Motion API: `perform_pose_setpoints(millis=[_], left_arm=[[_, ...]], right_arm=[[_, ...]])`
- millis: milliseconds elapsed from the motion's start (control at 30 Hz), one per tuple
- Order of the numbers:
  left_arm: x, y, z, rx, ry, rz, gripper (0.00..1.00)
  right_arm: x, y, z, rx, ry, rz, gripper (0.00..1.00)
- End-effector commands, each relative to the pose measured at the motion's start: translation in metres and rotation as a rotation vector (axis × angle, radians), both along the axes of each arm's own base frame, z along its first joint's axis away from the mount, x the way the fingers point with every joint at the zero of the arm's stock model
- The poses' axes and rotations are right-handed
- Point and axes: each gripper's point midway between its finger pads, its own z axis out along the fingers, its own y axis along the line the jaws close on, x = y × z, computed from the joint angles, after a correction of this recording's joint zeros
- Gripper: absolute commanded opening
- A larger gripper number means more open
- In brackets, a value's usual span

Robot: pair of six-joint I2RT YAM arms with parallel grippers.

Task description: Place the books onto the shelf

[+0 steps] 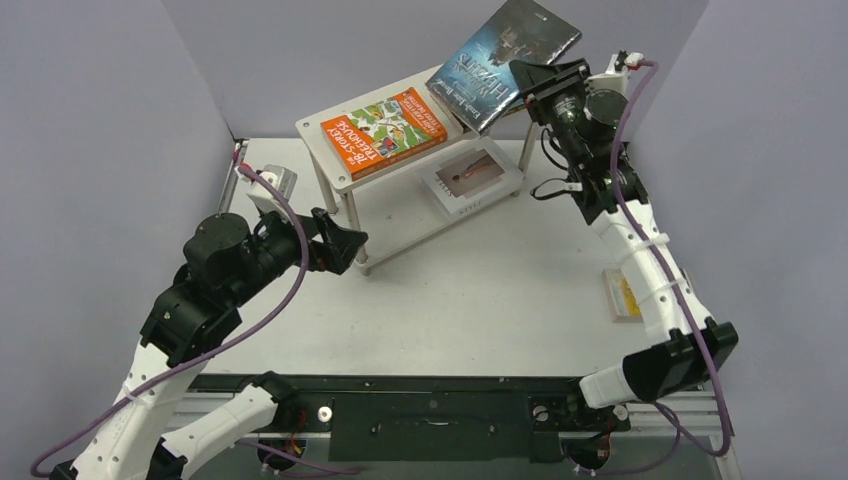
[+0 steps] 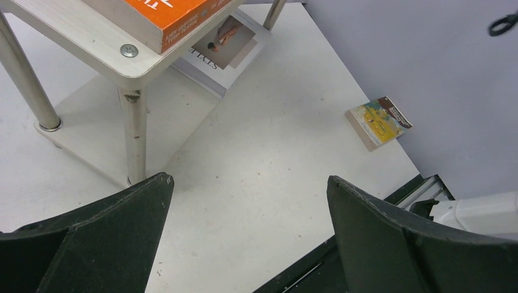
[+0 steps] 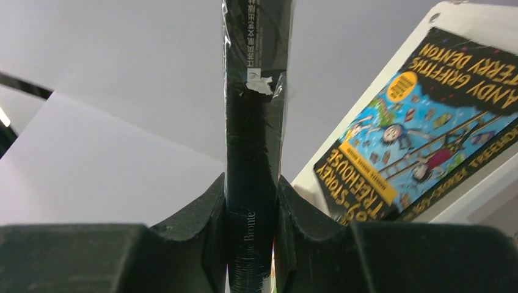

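Note:
The white two-tier shelf [image 1: 318, 140] stands at the back of the table. An orange book [image 1: 383, 130] lies flat on its top board. My right gripper [image 1: 530, 85] is shut on the spine of a dark blue-grey book [image 1: 505, 55] and holds it tilted in the air over the shelf's right end. In the right wrist view a black-blue-yellow comic book [image 3: 421, 128] lies on the shelf top beside the held spine [image 3: 253, 152]. A white book with a figure photo [image 1: 470, 175] lies under the top board. My left gripper [image 1: 345, 245] is open and empty by the shelf's front leg [image 2: 134, 134].
A yellow-teal book [image 1: 625, 293] lies near the table's right edge, partly hidden behind my right arm; it also shows in the left wrist view [image 2: 379, 122]. Grey walls close in the back and both sides. A black rail [image 1: 420, 400] runs along the near edge.

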Motion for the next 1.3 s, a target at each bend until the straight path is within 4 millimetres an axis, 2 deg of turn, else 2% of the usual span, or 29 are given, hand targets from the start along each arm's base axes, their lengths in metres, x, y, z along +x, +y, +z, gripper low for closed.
perform_pose_setpoints(millis=[0,133,400,533,567,1267], left_arm=[[-0.014,0.005,0.011,-0.011,-0.049,-0.031,0.96],[-0.013,0.012,0.006,0.024,-0.031,-0.002,0.96],[-0.011,0.015,0.000,0.046,-0.017,0.014,0.96],[-0.010,0.014,0.002,0.052,-0.020,0.015,0.96],[-0.009,0.014,0.003,0.051,-0.021,0.015,0.96],[-0.005,0.011,0.000,0.040,-0.007,0.017,0.96]], right_arm=[[0.004,-0.034,0.087,0.219,-0.241,-0.119,0.00],[0.037,-0.030,0.075,0.315,-0.234,-0.090,0.00],[0.062,-0.034,0.053,0.361,-0.198,-0.114,0.00],[0.064,-0.032,0.041,0.377,-0.175,-0.100,0.00],[0.066,-0.032,0.032,0.378,-0.158,-0.103,0.00],[0.070,-0.030,-0.002,0.419,-0.109,-0.054,0.00]])
